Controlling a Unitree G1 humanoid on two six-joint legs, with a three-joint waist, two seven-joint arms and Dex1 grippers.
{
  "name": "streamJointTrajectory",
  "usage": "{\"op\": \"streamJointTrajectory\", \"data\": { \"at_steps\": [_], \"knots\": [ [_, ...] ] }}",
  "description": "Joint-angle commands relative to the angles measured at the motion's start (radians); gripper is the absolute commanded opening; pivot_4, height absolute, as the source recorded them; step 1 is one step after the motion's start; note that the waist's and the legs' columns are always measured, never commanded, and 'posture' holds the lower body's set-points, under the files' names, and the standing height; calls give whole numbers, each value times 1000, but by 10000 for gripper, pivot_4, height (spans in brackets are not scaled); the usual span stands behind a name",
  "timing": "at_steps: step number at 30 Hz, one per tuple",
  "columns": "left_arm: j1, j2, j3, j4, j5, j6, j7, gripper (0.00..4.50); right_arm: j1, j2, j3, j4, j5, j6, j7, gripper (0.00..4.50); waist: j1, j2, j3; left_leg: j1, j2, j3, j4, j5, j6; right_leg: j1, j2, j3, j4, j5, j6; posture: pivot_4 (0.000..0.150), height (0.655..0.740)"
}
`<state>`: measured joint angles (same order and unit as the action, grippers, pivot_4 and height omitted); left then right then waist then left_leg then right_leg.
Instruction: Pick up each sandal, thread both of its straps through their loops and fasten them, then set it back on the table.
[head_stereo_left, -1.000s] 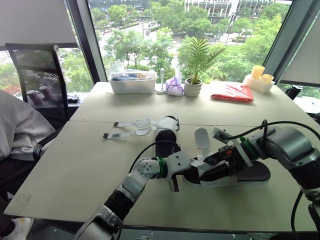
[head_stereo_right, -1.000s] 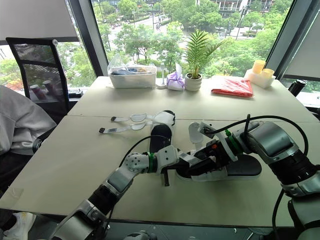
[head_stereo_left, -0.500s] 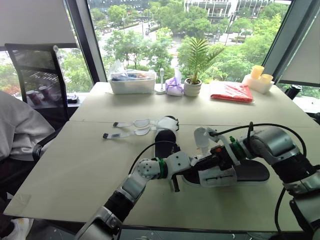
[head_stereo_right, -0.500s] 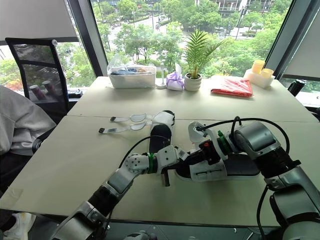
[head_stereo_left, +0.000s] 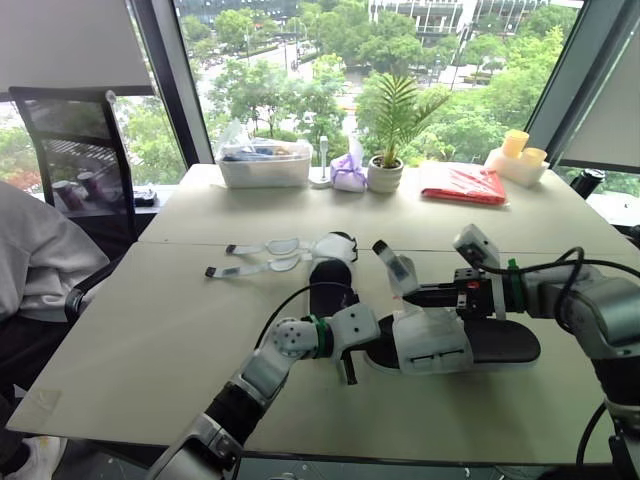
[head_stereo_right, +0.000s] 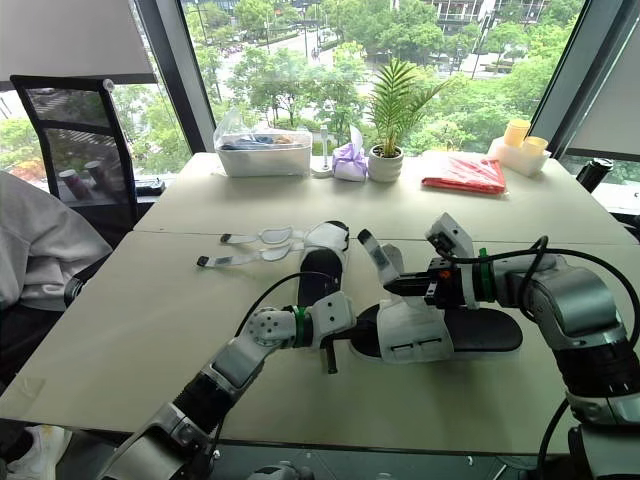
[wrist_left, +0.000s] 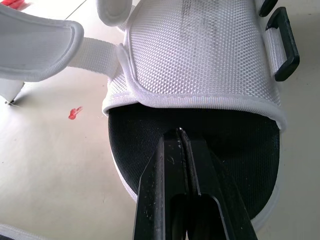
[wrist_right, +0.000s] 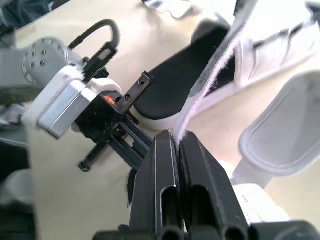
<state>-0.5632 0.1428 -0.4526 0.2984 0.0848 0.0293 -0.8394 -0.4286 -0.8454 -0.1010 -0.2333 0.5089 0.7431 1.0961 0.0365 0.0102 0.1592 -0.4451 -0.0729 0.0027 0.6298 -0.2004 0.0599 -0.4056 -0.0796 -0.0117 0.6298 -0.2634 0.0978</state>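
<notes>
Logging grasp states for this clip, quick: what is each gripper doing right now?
Left gripper: shut, nothing between its fingers, tips on the sandal footbed.
Right gripper: shut on the sandal's white strap.

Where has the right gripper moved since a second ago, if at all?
Yes. The right gripper, shut on the strap, rose off the near sandal toward the potted plant.

on the table (head_stereo_left: 150, 330), near sandal (head_stereo_left: 432, 342) lies right of and before far sandal (head_stereo_left: 330, 272).
</notes>
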Motion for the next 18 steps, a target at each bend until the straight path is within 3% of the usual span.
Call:
{"op": "streamJointTrajectory", "data": {
  "at_steps": [1, 2, 5, 9, 12, 18],
  "knots": [
    [15, 25, -12, 21, 7, 13, -30, 0, 132, 44, -103, -102, -94, -405, 5, 98, -1, 0, 0, 0, 0, 0, 0, 0, 0, 0, 0, 0, 0, 0, 0, 1500, 7388],
    [14, 26, -13, 19, 6, 13, -35, 0, 170, 54, -112, -99, -129, -517, 10, 98, -1, 0, 0, 1, 0, 0, 0, 0, 0, 1, 0, 0, 0, 0, 1, 1500, 7388],
    [12, 27, -17, 20, 6, 12, -43, 0, 308, 75, -138, 4, -279, -1136, 79, 98, 1, 0, 0, 3, 0, 0, 1, 0, 0, 2, 1, 0, 1, 0, 1, 1500, 7388],
    [4, 27, -22, 20, 11, 11, -52, 0, 427, 73, -108, 120, -274, -1664, 155, 98, 1, 0, 0, 4, 0, 0, 1, 0, 0, 4, 1, 0, 0, 0, 1, 1500, 7388],
    [-11, 24, -22, 39, 17, -3, -51, 0, 471, 22, -50, 243, -310, -1873, 156, 9146, -1, -1, 0, 7, 0, 0, 1, 0, 0, 7, 1, 0, 1, 0, 1, 1500, 7388],
    [-34, 4, -5, 75, 6, -17, -40, 0, 346, -42, -69, 526, -467, -1965, 32, 39371, -8, -2, 0, 19, 0, 1, 1, 0, 0, 18, 1, 0, 0, -2, -4, 1500, 7388]
  ]
}}
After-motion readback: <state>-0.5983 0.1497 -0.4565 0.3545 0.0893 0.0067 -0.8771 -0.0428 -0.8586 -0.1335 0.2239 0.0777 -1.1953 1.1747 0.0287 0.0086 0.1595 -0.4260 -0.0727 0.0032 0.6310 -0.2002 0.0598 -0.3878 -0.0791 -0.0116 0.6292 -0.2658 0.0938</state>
